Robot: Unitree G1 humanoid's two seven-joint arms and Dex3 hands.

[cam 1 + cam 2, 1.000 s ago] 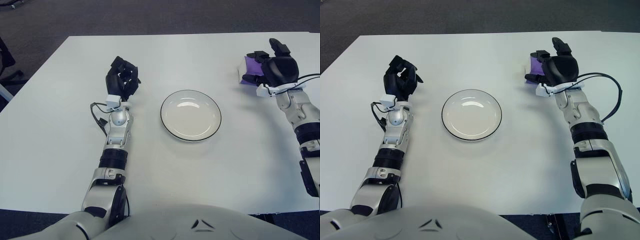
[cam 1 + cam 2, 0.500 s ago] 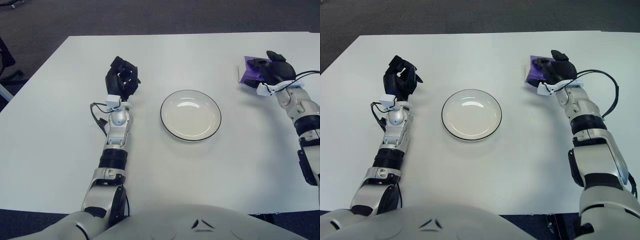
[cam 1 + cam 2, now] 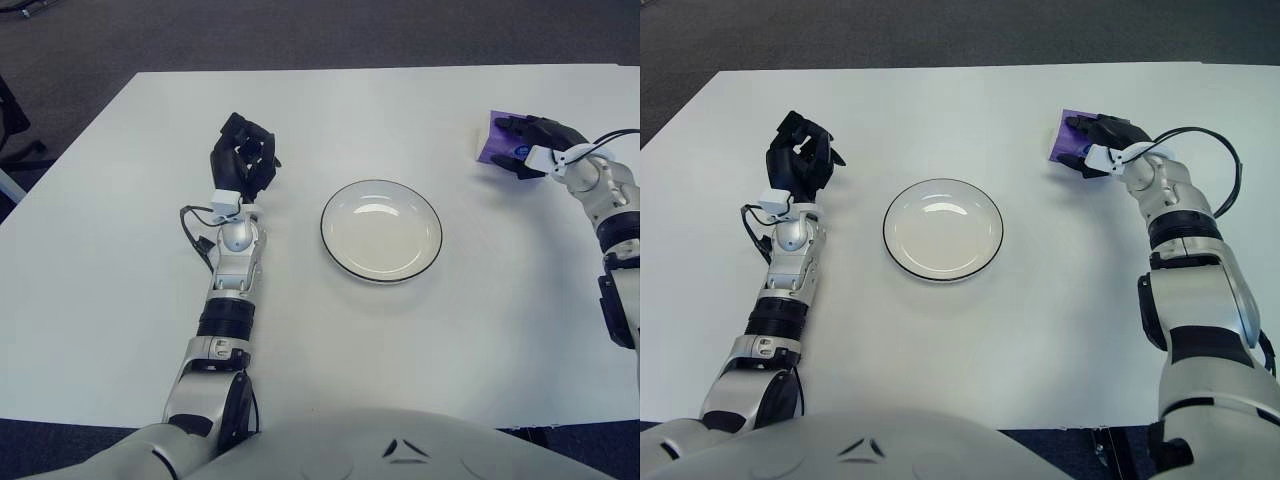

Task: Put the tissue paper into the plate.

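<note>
The tissue paper is a small purple pack (image 3: 1060, 145) lying on the white table at the far right. My right hand (image 3: 1087, 147) lies low over it, with fingers across its top and the thumb at its near edge, spread open. The pack still rests on the table. The white plate with a dark rim (image 3: 326, 232) sits empty in the middle, well to the left of the pack. My left hand (image 3: 243, 160) is parked left of the plate, raised, with fingers curled and holding nothing.
The white table (image 3: 330, 330) has its far edge near the top of the view and dark carpet beyond. A black cable (image 3: 1225, 175) loops from my right wrist.
My right hand has tipped down from a raised pose and flattened onto the purple pack, its fingers opening wider. The left hand and the plate have not moved.
</note>
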